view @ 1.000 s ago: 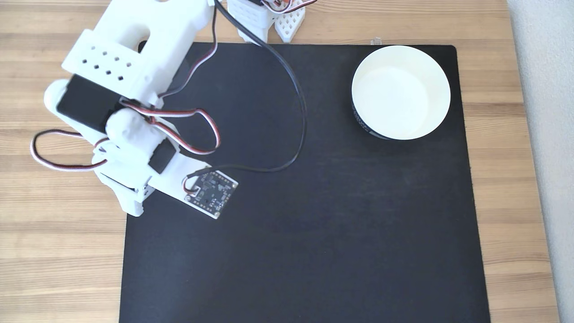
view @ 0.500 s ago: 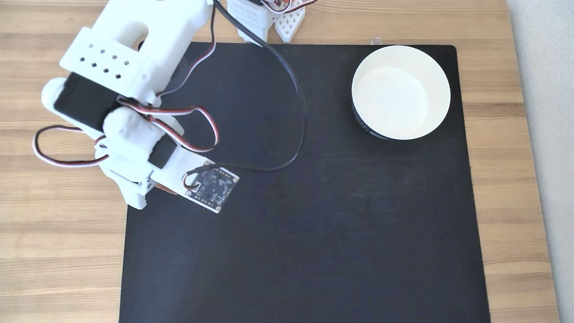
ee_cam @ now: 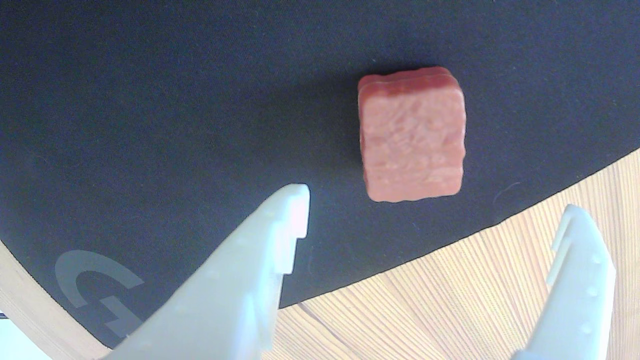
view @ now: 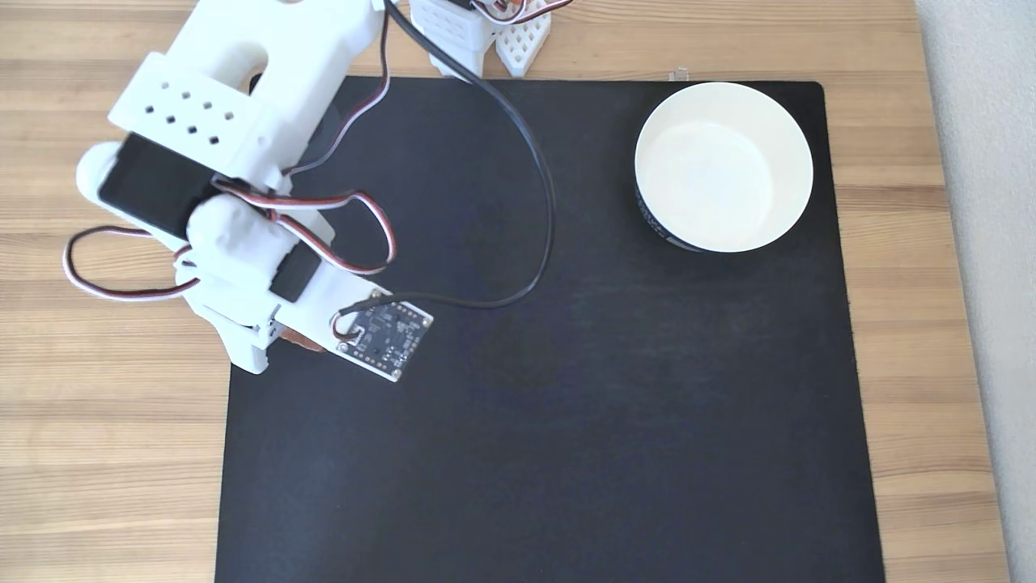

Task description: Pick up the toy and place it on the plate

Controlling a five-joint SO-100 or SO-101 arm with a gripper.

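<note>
The toy [ee_cam: 412, 134] lies flat on the black mat [ee_cam: 150, 110] near its edge, at twelve o'clock from our gripper [ee_cam: 435, 210], whose jaws are spread wide to straddle it; the plate [view: 723, 166] waits well apart.

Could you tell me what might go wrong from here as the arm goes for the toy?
In the wrist view the toy lies beyond the tips of the open jaws of the gripper, not between them; closing now would likely catch nothing.

The toy sits near the mat's edge, so a glancing finger could nudge it onto the wood.

In the fixed view the arm hides most of the toy, and the plate is far across the mat: a weak grip could drop it.
</note>
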